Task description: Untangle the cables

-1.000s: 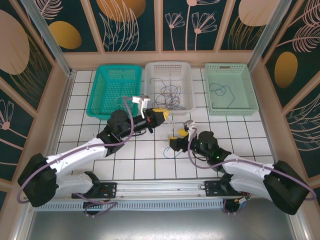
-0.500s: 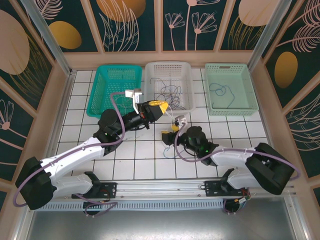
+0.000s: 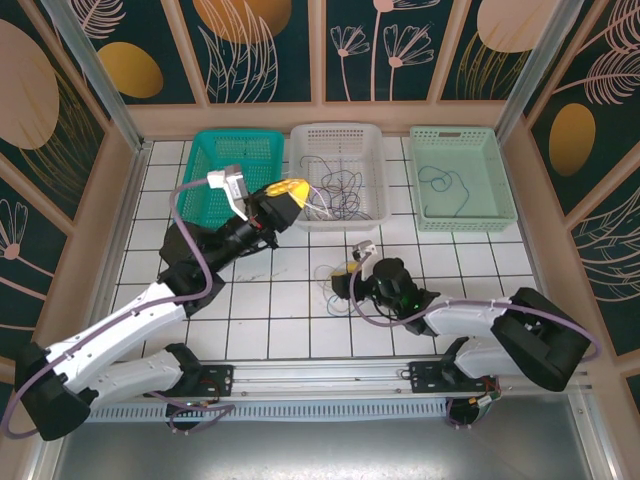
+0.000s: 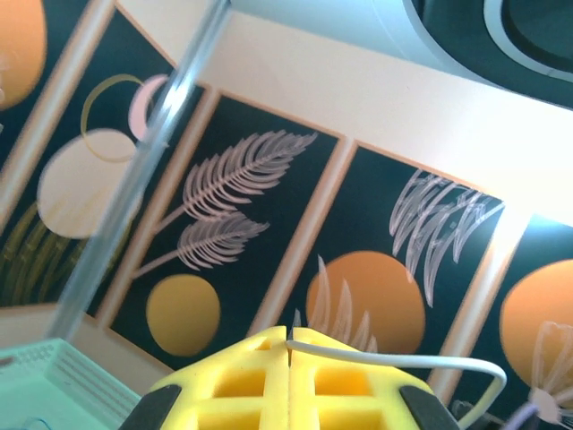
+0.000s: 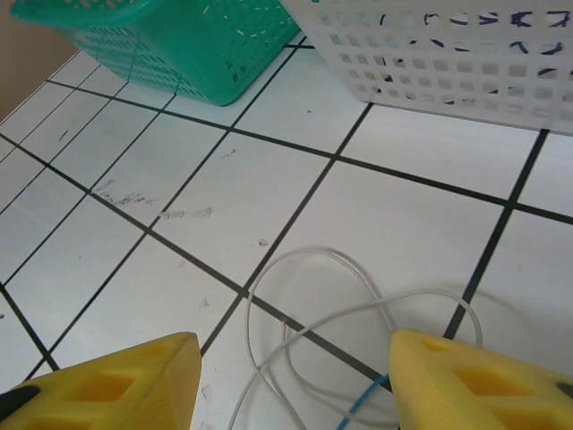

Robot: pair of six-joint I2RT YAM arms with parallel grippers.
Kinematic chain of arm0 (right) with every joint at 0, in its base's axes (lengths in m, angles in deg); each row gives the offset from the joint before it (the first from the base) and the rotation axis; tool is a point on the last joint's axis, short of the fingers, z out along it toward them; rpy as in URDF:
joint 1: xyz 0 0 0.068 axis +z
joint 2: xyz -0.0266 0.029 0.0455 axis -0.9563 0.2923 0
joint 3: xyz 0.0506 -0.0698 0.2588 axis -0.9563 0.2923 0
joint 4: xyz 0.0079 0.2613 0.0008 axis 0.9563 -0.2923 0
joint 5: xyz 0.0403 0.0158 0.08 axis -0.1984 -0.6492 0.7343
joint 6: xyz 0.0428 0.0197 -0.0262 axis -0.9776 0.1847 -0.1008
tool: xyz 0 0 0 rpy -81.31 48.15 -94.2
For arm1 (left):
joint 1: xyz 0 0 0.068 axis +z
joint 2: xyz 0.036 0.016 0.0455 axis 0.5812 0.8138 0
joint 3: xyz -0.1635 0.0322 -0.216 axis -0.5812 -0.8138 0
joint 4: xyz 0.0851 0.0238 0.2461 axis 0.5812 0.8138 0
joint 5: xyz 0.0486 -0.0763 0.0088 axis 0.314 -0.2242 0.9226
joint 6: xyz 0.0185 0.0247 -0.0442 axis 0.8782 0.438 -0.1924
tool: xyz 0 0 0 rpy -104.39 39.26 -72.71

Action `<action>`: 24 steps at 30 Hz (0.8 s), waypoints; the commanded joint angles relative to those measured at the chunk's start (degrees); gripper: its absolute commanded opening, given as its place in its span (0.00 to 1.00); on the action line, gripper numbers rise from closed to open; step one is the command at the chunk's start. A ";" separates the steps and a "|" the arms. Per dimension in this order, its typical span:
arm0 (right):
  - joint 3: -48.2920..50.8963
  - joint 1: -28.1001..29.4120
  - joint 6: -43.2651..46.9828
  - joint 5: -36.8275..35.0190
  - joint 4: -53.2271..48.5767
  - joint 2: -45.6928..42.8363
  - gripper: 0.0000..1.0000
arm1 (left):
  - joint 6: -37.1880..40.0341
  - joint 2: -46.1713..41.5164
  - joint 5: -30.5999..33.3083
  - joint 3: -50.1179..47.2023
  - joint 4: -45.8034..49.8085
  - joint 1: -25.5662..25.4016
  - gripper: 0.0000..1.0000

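Note:
My left gripper (image 3: 287,188) is lifted above the table near the white basket's front left corner. In the left wrist view its yellow pads (image 4: 251,381) are shut on a pale cable (image 4: 403,360) that trails off to the right. My right gripper (image 3: 345,281) sits low over the tiles, open. In the right wrist view loose loops of pale cable (image 5: 333,260) lie between its fingertips (image 5: 143,381), with a short blue cable (image 5: 363,399) beside the right one. More dark and pale cables (image 3: 337,186) are tangled in the white basket (image 3: 338,134).
A teal basket (image 3: 215,200) stands at the back left. A mint-green basket (image 3: 455,137) at the back right holds one dark cable (image 3: 440,184). White tiled floor spreads in front of the baskets, and patterned walls close in the sides and back.
My left gripper has risen and swung left and back, still shut on the pale cable. The right gripper stays low by the loops, its jaws a little narrower.

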 commanded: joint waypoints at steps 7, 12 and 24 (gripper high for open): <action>2.32 -0.45 -1.34 -5.55 -4.79 -8.73 0.63 | 12.02 -4.31 26.59 1.82 13.71 0.09 0.05; 2.47 -1.89 -2.72 -6.00 -7.27 -10.95 0.65 | 14.23 -3.35 32.89 2.16 17.58 4.00 0.02; 3.13 -2.70 -3.97 -5.87 -9.03 -13.81 0.66 | 6.24 10.50 21.09 4.73 20.70 23.47 0.05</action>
